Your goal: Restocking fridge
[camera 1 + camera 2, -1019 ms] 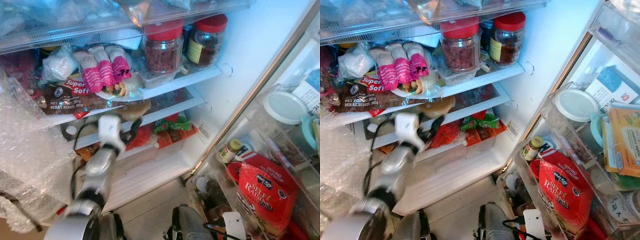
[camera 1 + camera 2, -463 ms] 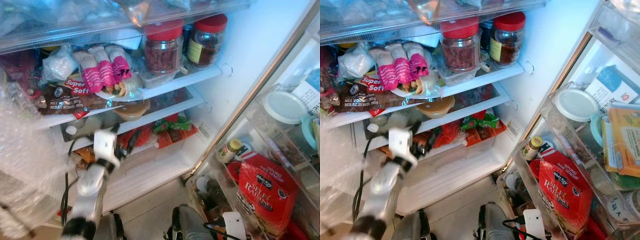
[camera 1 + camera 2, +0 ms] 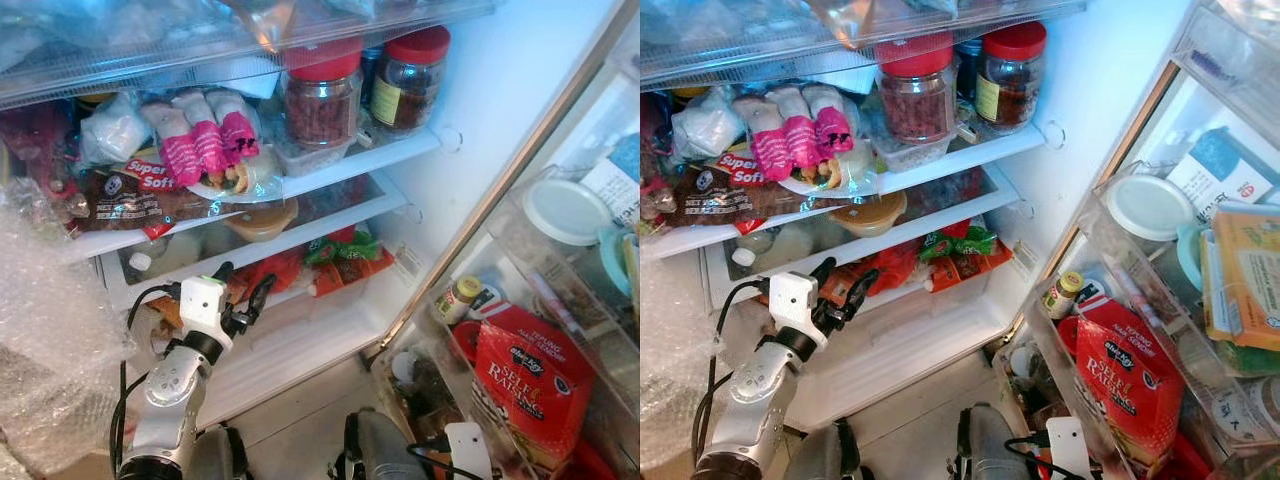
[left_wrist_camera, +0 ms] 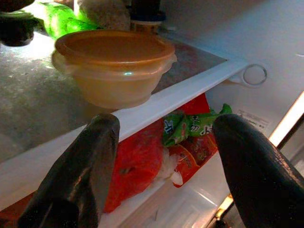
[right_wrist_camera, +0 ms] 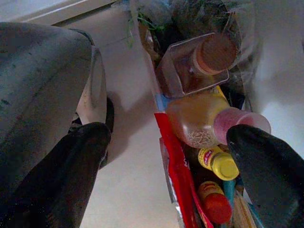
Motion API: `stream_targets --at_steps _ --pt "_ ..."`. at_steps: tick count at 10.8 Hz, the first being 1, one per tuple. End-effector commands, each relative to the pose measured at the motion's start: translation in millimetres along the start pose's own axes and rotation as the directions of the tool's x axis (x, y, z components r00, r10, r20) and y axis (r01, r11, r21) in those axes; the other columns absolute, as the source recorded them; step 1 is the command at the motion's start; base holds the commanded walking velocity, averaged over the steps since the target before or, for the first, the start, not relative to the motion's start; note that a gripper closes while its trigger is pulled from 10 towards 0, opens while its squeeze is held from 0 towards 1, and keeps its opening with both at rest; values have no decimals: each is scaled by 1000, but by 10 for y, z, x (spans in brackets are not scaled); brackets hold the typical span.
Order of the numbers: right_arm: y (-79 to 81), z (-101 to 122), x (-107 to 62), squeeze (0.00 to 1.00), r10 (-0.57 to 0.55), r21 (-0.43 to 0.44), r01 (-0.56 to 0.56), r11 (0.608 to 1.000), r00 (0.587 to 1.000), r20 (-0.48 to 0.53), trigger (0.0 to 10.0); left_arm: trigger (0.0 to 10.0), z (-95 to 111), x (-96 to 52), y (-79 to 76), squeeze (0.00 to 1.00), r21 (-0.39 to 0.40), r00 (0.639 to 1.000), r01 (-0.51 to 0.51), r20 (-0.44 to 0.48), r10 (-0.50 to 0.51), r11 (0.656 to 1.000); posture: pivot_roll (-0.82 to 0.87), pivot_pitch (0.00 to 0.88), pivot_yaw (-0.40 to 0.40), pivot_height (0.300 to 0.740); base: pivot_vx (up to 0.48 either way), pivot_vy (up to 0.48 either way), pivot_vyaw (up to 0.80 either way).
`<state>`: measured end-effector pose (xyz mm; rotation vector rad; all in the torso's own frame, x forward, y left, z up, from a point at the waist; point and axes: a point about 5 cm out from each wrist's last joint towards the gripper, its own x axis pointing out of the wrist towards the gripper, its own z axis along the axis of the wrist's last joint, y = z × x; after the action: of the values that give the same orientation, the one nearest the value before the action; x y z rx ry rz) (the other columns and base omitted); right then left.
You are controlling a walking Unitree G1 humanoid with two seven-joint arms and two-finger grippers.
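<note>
Two pincers empty: our left pincer [image 3: 243,296] spread wide before drawer shelf, beneath lidded tub [image 4: 114,66]; right pincer [image 5: 166,166] released, idle low by door bin. We judge tub placed; restocking unfinished, next item unclear.

The silver left arm reaches up and forward, its wrist bent, with the left hand [image 3: 240,290] empty and its two black fingers [image 4: 80,175] spread wide apart, while the right hand [image 5: 166,175] hangs low, its fingers likewise parted and holding nothing.
</note>
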<state>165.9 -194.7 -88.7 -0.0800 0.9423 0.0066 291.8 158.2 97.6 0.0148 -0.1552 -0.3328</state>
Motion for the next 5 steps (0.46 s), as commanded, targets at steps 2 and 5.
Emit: stream_targets --at_steps 2,5 --pt "170 -191 -32 0 58 8 -57 998 996 -66 10000 10000 -6 -28 -39 0 16 1000 15 -22 -15 1000 -162 165 -46 639 0 0 0" --pt "178 -199 -33 0 57 8 -57 998 996 -68 10000 10000 -1 -51 -51 0 12 999 18 -35 -18 1000 -162 136 -41 639 0 0 0"
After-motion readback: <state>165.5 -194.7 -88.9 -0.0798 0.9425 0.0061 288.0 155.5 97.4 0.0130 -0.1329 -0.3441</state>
